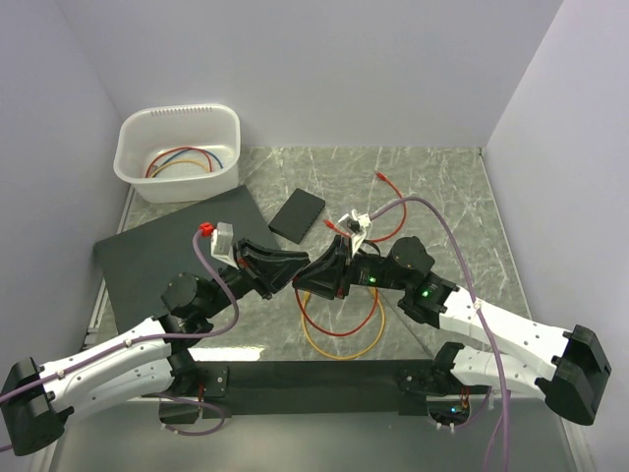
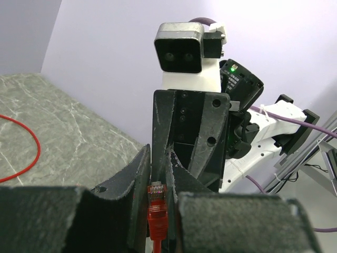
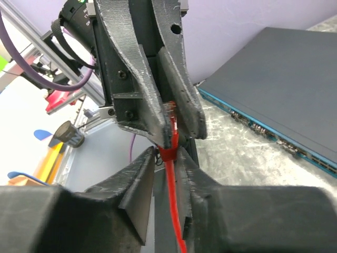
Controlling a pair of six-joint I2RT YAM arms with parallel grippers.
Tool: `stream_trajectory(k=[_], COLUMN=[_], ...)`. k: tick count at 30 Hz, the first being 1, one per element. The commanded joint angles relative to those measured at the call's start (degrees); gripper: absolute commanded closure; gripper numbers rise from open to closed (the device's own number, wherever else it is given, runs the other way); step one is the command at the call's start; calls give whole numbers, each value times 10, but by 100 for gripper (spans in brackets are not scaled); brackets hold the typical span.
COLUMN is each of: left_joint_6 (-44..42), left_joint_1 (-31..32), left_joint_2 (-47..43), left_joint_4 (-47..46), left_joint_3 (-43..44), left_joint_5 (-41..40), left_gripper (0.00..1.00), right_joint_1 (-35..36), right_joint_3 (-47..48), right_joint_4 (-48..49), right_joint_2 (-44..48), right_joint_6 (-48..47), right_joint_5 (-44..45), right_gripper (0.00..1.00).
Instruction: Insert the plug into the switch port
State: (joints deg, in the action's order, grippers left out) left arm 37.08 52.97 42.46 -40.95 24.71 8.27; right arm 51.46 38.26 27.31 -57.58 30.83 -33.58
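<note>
Left hand point(image 2: 158, 163) clenches the small red clear-tipped plug point(image 2: 157, 203) mid-air at centre; right hand point(image 3: 166, 155) flanks its boot, grip impossible to tell. Light, rigid, brittle latch, limp thin red cable point(image 3: 177, 211): hold the boot. Square port point(image 3: 263, 129) on the flat black teal-faced switch point(image 3: 284, 63) waits at nine o'clock.

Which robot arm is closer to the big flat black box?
Left. The left arm lies across the large flat black switch; the right arm is off it, to its right.
</note>
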Motion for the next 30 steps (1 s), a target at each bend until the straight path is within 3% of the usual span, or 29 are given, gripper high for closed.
stream_trajectory(k=[1,9,12,17,21,23,30], left_joint_6=[4,7,7,3,-10,-18,-23], left_joint_1=[2,2,2,2,2,2,1], left_joint_2=[-3,2,3,3,-17,-43,-112], left_joint_4=[-33,-33,-20,33,107,156,267], left_joint_3=[-3,-5,-4,6,10,5,-13], left_joint_5=[14,10,-4,-30,-81,-119,-284], left_gripper=[99,100,97,72,50,48,21], right_joint_1=[-3,-3,-3,-4,1,11,33], right_joint_3=[15,12,6,5,30,38,54], right_joint_4=[48,59,56,19,-99,-149,-290], right_joint_2=[-1,-11,-9,0,3,5,-9], right_joint_6=[8,16,13,-8,-45,-68,-91], right_joint_5=[-11,-19,-14,8,43,91,213], right_gripper=[73,100,100,100,100,100,100])
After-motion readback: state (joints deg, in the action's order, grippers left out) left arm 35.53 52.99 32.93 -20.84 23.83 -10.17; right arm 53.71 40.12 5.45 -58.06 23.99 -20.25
